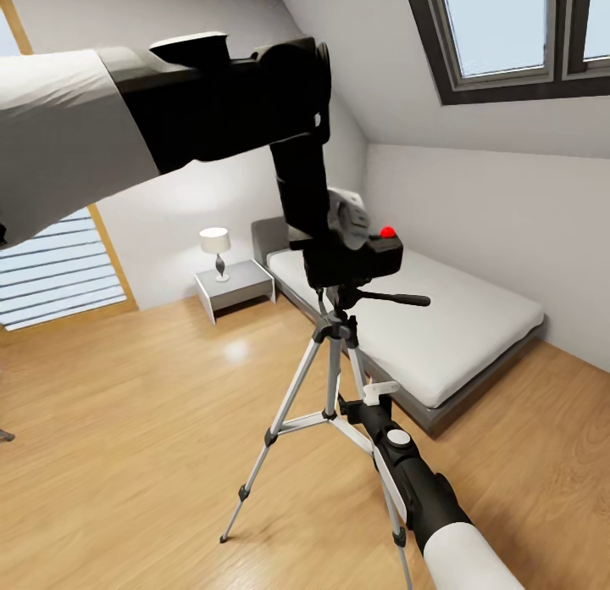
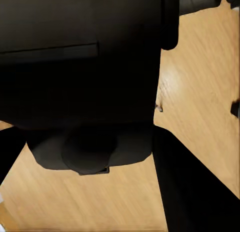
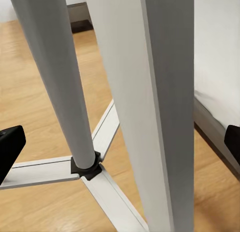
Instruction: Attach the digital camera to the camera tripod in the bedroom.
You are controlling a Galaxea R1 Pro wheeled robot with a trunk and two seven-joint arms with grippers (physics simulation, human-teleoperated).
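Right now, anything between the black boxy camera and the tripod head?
Nothing visible. The black boxy digital camera with the red button, held by the left gripper, sits directly above the silver-legged camera tripod, at its black head; contact can't be judged.

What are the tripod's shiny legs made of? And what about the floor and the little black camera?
The camera tripod legs look like silvery metal, smooth with a soft shine; its joints look like black plastic. The floor looks like light wood, showing grain lines and a glossy patch. The digital camera seems matte black plastic with a red button, though this is a rendered scene.
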